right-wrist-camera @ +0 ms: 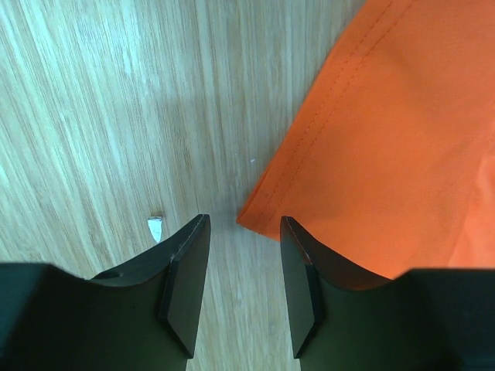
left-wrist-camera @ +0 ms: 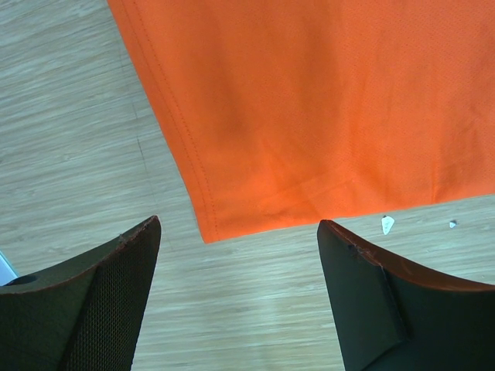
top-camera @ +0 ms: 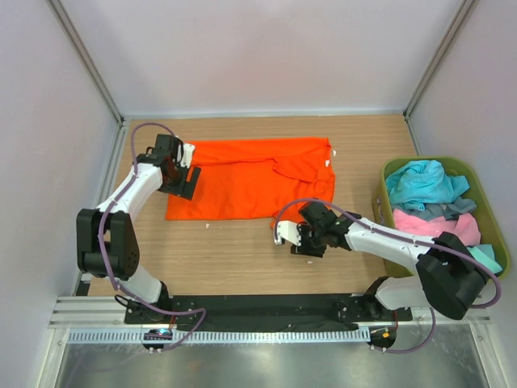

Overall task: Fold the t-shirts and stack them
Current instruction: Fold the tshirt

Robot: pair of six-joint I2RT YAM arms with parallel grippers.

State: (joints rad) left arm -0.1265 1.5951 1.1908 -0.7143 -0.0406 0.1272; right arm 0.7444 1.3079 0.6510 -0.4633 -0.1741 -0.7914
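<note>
Two corners to pinch, I'd say: the orange t-shirt [top-camera: 258,178] looks limp and light; left gripper [left-wrist-camera: 238,232] and right gripper [right-wrist-camera: 244,224] both gape, empty.

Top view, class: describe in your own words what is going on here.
Two robot arms are working on an orange t-shirt spread on the table. The left end effector is open over a corner at the shirt's left edge. The right end effector is open at a corner on its near edge. Neither grips the cloth. A turquoise shirt, pink shirt and grey shirt lie in the green bin on the right.
</note>
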